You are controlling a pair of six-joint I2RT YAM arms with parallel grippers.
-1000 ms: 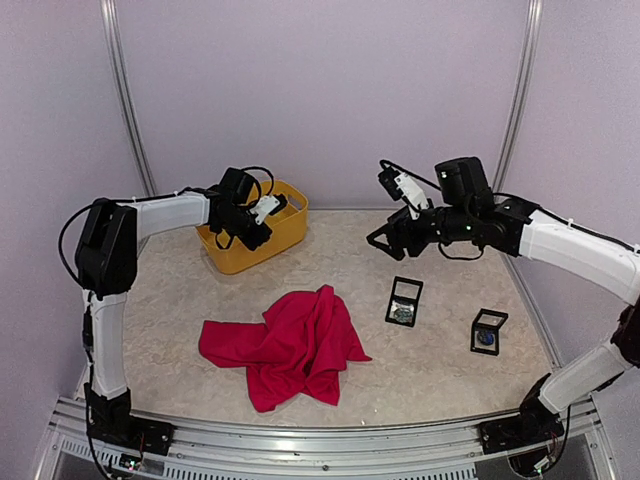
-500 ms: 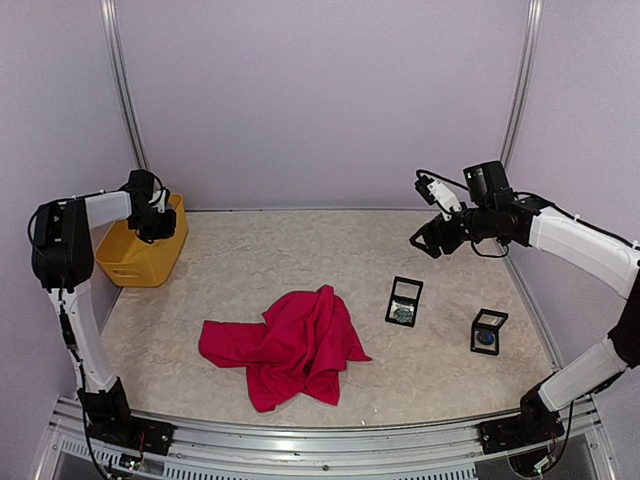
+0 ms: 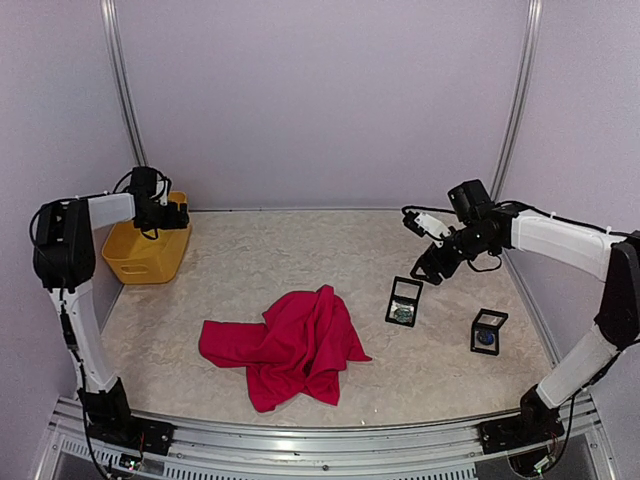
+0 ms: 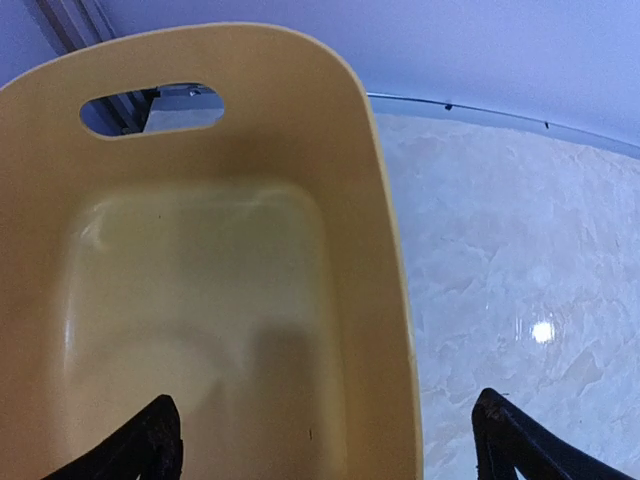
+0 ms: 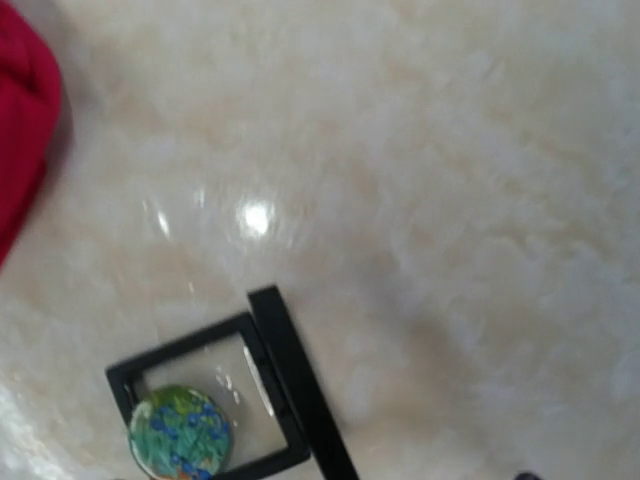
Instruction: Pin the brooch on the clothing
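Now you are looking at a changed layout. The yellow plastic tub (image 3: 140,262), which a second ago was sitting further in along the back wall, is standing in the far-left corner. The left gripper (image 4: 330,450) was clamped on it through that move. It is now standing wide open, its fingertips (image 4: 160,440) straddling the tub's wall without pinching it, and it is holding nothing. By my reading, you are finishing with the tub.

The right gripper (image 3: 432,265) is coming down from the back right and is hovering just behind the black square display frame (image 3: 404,300). Its jaws are well parted. The round blue-green floral brooch (image 5: 180,430) is lying inside that frame, untouched. A second black frame (image 3: 488,331) is sitting to its right.

The crumpled crimson-pink T-shirt (image 3: 295,345) is lying mid-table, left of the frames, not spread out. Pinning is not yet beginning; getting the brooch out is probably coming next.
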